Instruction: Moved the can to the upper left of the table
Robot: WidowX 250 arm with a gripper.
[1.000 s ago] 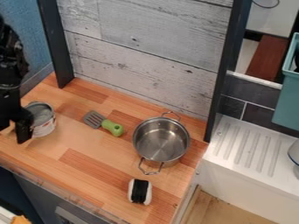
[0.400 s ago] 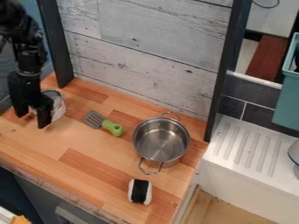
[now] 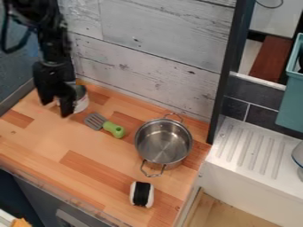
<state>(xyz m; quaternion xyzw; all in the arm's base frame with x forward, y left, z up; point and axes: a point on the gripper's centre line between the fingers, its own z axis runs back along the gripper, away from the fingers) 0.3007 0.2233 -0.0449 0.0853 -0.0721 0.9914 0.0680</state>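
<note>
Soft, bright light spreads across the wooden counter (image 3: 89,142) before you, as highlights glint inside the steel pot (image 3: 163,144) and faint shadows fall

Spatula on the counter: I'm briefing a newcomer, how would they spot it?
On the wooden counter, find the steel pot. The spatula lies flat just left of it in view. Its green handle sets it apart from pot and can.

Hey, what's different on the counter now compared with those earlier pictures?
The can has moved up and to the right in the view, toward the plank wall, and the pincer has travelled with it; its grip is unclear. The spatula, pot and black-and-white object stayed put.
</note>
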